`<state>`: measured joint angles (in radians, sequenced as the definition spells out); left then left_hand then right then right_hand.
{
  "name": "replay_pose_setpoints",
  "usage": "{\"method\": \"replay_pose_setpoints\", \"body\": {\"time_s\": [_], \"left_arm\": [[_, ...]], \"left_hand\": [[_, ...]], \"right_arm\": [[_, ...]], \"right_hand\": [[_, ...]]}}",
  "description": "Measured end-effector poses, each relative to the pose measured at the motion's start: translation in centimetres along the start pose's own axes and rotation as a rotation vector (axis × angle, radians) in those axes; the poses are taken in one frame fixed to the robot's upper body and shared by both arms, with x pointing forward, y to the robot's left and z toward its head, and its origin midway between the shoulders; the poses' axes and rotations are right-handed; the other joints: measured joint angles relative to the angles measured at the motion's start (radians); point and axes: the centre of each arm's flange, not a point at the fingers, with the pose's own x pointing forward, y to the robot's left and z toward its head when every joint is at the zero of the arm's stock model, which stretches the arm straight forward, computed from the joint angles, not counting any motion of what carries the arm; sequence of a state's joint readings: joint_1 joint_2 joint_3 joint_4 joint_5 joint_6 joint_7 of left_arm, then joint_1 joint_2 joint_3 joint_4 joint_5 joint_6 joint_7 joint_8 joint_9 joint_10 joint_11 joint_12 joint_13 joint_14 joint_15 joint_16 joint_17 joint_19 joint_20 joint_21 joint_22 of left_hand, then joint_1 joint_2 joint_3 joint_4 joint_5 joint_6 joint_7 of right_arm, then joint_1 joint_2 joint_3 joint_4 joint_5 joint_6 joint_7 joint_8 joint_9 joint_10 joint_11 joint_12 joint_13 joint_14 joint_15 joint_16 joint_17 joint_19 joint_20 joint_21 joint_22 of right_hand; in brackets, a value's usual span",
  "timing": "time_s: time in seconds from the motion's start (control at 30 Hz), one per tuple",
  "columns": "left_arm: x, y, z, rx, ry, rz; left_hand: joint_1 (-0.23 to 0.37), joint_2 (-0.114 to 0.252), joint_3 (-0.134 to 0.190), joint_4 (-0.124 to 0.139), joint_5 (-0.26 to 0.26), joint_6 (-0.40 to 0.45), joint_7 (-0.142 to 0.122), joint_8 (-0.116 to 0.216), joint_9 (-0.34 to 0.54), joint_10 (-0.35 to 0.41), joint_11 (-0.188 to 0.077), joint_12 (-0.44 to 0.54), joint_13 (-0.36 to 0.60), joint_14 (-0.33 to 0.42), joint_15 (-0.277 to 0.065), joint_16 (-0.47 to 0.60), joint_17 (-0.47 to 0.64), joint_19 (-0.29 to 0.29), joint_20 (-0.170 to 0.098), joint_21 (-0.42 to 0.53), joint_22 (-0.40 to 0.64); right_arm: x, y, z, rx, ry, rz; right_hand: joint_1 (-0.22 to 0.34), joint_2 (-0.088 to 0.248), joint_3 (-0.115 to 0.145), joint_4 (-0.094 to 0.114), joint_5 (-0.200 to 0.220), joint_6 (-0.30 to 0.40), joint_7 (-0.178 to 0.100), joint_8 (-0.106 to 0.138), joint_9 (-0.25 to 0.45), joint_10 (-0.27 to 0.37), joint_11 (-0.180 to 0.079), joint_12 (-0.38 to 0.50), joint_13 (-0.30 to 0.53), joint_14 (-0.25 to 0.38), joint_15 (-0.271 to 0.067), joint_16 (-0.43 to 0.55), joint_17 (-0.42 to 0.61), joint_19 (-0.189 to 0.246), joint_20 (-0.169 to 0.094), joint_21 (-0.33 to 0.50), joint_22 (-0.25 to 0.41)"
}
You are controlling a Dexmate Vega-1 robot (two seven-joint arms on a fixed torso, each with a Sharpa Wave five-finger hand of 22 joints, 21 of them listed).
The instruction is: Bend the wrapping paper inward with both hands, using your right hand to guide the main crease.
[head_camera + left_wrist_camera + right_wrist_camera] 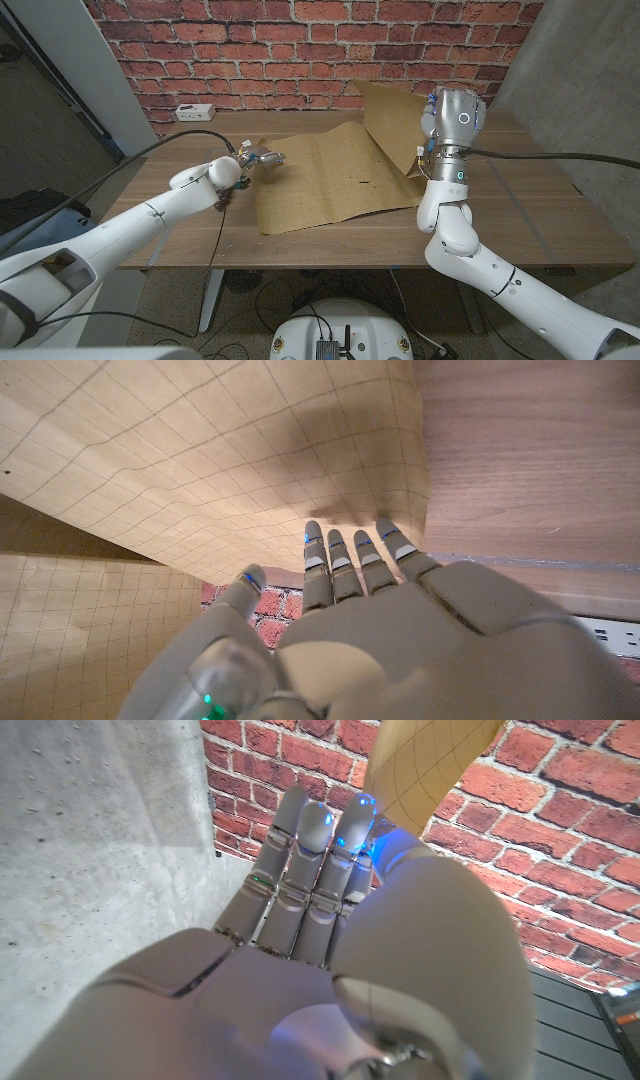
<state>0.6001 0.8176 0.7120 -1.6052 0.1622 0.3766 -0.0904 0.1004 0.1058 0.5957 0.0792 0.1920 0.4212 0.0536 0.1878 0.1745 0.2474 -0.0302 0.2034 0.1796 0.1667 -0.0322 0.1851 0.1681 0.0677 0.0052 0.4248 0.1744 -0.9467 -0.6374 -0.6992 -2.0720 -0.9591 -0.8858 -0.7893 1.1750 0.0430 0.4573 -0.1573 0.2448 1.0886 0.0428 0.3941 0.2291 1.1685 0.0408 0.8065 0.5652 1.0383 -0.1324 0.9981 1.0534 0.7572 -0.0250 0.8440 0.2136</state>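
The brown gridded wrapping paper (320, 185) lies on the wooden table (540, 215), with its right part raised into an upright flap (392, 120). My right hand (452, 118) is lifted above the table's right side and holds that flap's top edge. In the right wrist view the paper (430, 760) comes out between the thumb and the fingertips (318, 825). My left hand (255, 158) is at the paper's far left corner. Its straight fingers (345, 550) touch the slightly lifted sheet (200, 450), thumb apart, pinching nothing.
A white power strip (192, 110) lies at the table's back left, against the brick wall (300, 40). A grey panel (580, 70) stands to the right. A black cable (150, 152) runs along my left arm. Bare wood surrounds the paper.
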Motion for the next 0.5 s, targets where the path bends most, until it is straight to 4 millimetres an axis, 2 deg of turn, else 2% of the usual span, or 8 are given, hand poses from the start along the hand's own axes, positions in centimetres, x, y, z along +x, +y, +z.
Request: {"method": "replay_pose_setpoints", "body": {"time_s": [0.3, 0.47, 0.5], "left_arm": [[0.1, -0.1, -0.1, -0.001, 0.0, -0.003], [0.1, -0.1, 0.0, 0.0, -0.007, -0.003], [0.2, -0.2, -0.1, -0.001, -0.005, -0.005]], "left_hand": [[0.0, 0.0, 0.002, 0.002, 0.005, -0.013, 0.013, 0.0, 0.0, 0.0, 0.0, 0.0, 0.0, 0.005, 0.005, 0.0, 0.0, 0.0, 0.0, -0.008, 0.0], [0.0, 0.0, 0.007, 0.007, 0.005, -0.013, 0.013, 0.0, 0.0, 0.0, 0.0, 0.0, 0.0, 0.005, 0.005, 0.0, 0.0, 0.0, 0.0, -0.008, 0.0], [0.0, 0.0, 0.007, 0.007, 0.005, -0.013, 0.013, -0.005, 0.0, 0.0, 0.0, 0.0, 0.0, 0.005, 0.005, 0.0, 0.0, 0.0, 0.0, -0.008, 0.0]], "right_arm": [[-0.7, -1.0, 1.9, 0.038, -0.068, -0.031], [-0.8, -1.3, 2.2, 0.054, -0.059, -0.029], [-0.8, -1.9, 3.1, 0.068, -0.104, -0.061]], "right_hand": [[-0.008, -0.008, 0.01, -0.001, 0.0, 0.011, -0.003, 0.0, 0.0, 0.004, -0.004, 0.0, 0.002, 0.005, -0.005, -0.007, 0.018, 0.0, 0.0, 0.011, 0.0], [-0.011, -0.011, 0.018, -0.001, 0.0, 0.011, -0.004, 0.0, 0.0, 0.004, -0.004, 0.0, 0.003, 0.007, -0.003, -0.011, 0.025, -0.003, -0.004, 0.016, 0.0], [-0.011, -0.011, 0.018, -0.001, 0.0, 0.011, -0.004, 0.0, 0.0, 0.004, -0.004, 0.0, 0.003, 0.007, -0.003, -0.011, 0.027, -0.004, -0.003, 0.017, 0.0]]}}
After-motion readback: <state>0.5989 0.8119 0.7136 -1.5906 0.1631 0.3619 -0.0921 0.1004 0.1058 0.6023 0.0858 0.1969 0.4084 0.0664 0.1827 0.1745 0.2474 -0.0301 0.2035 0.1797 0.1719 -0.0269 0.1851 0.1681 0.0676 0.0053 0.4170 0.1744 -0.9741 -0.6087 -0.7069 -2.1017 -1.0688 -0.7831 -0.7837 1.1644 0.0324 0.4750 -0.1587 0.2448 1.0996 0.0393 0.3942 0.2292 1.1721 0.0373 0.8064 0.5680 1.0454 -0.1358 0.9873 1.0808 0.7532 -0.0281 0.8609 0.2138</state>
